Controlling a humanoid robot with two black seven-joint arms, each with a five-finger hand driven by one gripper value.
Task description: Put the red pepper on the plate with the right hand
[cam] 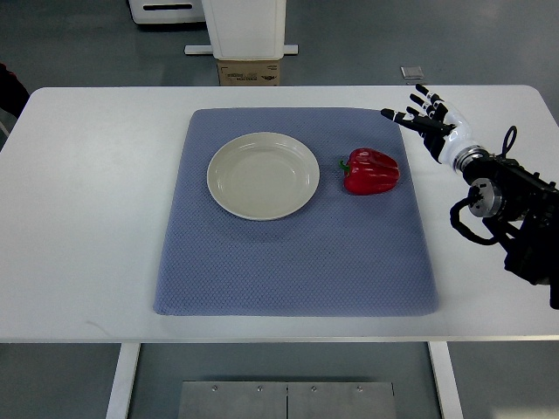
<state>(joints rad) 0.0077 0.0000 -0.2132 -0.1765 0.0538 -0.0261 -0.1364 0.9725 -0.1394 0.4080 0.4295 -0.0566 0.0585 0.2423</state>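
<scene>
A red bell pepper (pixel 371 171) lies on its side on the blue mat (pixel 297 253), right of centre. A cream plate (pixel 263 175) sits empty on the mat, just left of the pepper. My right hand (pixel 421 114) is above the mat's far right corner, up and to the right of the pepper and apart from it. Its fingers are spread and hold nothing. Its arm (pixel 511 205) comes in from the right edge. The left arm is out of view.
The mat lies on a white table (pixel 87 218). Beyond the table's far edge stand a white pedestal (pixel 244 30) and a small cardboard box (pixel 249 72). A dark object (pixel 10 87) shows at the left edge.
</scene>
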